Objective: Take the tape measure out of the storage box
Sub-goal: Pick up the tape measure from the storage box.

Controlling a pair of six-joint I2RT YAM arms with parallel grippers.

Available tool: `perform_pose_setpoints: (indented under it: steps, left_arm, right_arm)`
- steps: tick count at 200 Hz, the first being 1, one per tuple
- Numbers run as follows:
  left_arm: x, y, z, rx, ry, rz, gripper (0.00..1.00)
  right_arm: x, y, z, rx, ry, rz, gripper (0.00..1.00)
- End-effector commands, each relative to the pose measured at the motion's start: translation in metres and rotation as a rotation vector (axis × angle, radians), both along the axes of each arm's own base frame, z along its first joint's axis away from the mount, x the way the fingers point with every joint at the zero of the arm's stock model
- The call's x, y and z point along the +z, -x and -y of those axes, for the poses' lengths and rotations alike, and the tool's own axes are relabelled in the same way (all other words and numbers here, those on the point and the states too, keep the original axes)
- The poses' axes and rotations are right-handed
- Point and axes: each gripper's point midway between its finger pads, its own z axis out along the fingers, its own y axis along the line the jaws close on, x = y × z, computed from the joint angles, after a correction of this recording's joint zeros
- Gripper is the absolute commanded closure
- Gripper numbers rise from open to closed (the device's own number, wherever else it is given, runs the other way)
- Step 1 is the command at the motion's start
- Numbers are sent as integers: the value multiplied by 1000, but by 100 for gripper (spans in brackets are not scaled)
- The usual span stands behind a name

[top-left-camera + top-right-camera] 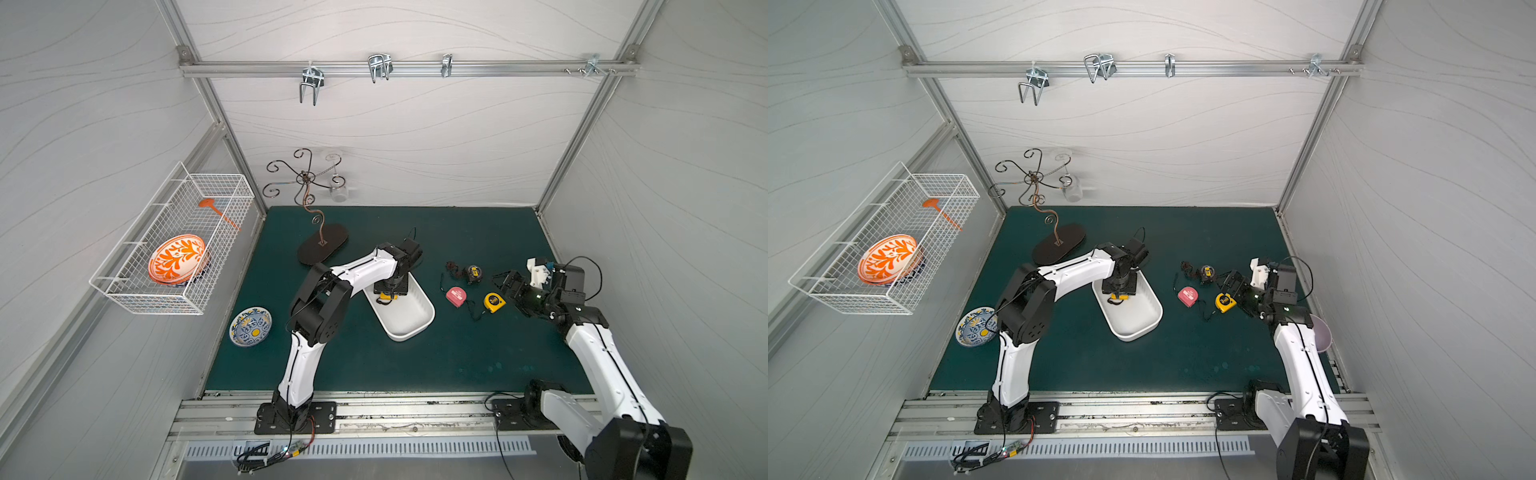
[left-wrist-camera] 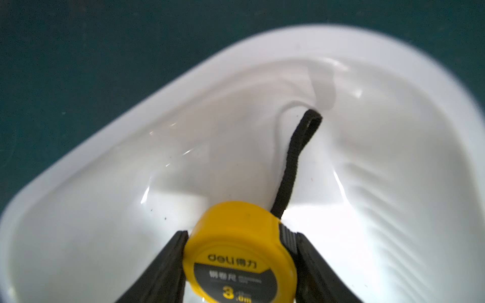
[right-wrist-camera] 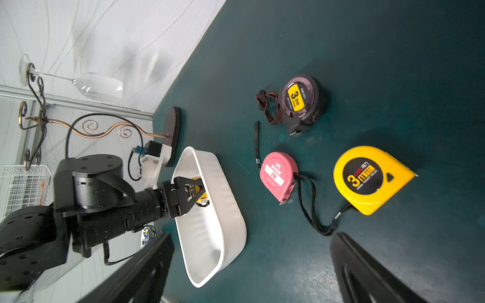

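**Gripped, not yet lifted out**

Left of centre in both top views: reaches down into the white box (image 1: 417, 328), toward its far end, with the left claw (image 2: 236, 232). Closes that claw on the small yellow tape measure (image 2: 236, 265). In the left wrist view, presses one black finger (image 2: 168, 265) against each side of the round case, with no gap showing. Trails a black wrist strap (image 2: 294, 162) from the case across the box floor toward the far wall. Resting on the floor or hanging just above it: cannot tell. Sits below the rim either way, so counts as inside.

Right of the box, on the green mat (image 1: 415, 365): shows a black tape (image 1: 473, 272), a pink tape (image 1: 456, 296) and a bigger yellow tape (image 1: 494, 302), all outside the box. Probably nothing more to do with those.

Further right: holds the right claw (image 3: 253, 236) spread wide and empty above the mat, near the bigger yellow tape, touching nothing.

Done, by the look of it: the reach and the grip. Left to do: lift clear of the rim, carry out over the mat, set down, let go. Needs care with the strap, liable to catch on the wall or drag the light box along.
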Motion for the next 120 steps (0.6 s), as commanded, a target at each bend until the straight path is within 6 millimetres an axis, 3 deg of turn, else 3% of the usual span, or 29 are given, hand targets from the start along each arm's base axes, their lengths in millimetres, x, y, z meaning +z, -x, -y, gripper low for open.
perform_pose_setpoints:
  steps: [1, 47, 120]
  left_arm:
    - [56, -14, 16, 86, 195, 110, 100]
    - [114, -12, 23, 208, 402, 200, 100]
    - [170, -2, 48, 396, 786, 219, 100]
  right_arm:
    - [9, 3, -14, 68, -7, 73, 1]
    - [23, 9, -48, 189, 2, 158, 1]
    - [59, 18, -125, 409, 8, 429, 2]
